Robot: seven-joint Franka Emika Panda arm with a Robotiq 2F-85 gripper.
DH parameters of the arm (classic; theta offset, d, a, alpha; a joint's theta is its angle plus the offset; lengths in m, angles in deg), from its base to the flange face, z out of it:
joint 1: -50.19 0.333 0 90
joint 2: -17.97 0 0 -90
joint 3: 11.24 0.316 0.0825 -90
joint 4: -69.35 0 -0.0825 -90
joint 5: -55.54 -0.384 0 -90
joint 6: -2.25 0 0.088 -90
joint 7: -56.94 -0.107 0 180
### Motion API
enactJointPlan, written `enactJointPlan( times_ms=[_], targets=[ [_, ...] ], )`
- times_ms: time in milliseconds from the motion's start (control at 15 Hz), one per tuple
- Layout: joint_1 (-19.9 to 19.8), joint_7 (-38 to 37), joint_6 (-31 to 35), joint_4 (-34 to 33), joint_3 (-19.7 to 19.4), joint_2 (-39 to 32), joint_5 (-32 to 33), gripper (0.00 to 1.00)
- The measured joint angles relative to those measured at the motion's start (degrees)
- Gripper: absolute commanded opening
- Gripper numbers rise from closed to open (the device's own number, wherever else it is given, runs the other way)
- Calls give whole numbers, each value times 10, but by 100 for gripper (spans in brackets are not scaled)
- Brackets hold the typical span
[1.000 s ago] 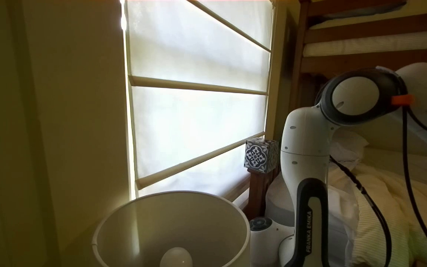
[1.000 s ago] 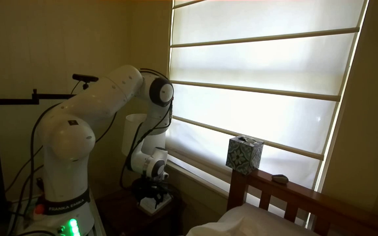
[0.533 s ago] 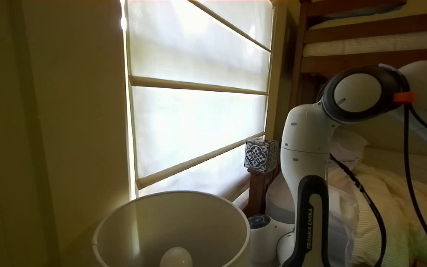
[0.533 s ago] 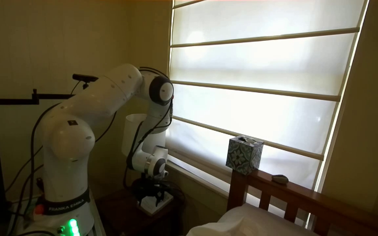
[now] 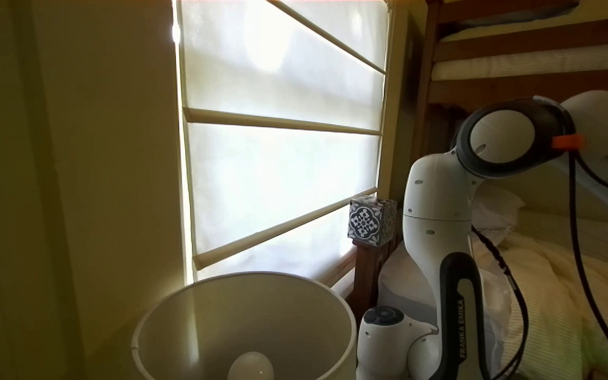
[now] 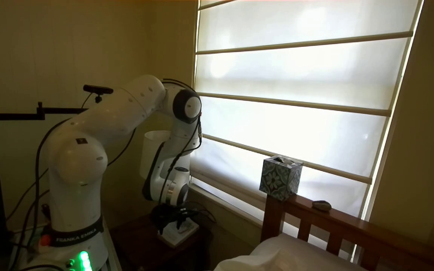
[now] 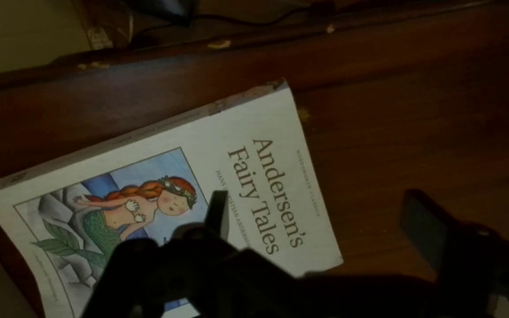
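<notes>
A paperback book titled "Andersen's Fairy Tales", with a mermaid picture on its pale cover, lies flat on a dark brown wooden table. My gripper is open, with nothing between its fingers. In the wrist view its left finger stands in front of the cover by the title, and its right finger is past the book's top edge, over wood. In an exterior view the black gripper hangs low over the book; whether it touches cannot be told. The gripper is out of view in the exterior view with the lamp up close.
A white lampshade stands behind the arm; its rim shows close up. A patterned tissue box sits on the wooden bed post, with a small dark object on the rail. A blind-covered window is beside the arm. Cables lie behind the table.
The arm rose slightly, then came down again. The wrist has tilted and swung, so the hand sits at a different angle over the table. The book has not moved.
</notes>
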Motion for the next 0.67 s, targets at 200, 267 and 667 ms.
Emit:
enactJointPlan(
  times_ms=[200,267,667],
  targets=[
    [-38,63,31,9,7,-1,51,100],
    [-59,79,35,11,18,-2,62,100],
    [-58,95,48,-1,18,-6,69,100]
  ],
)
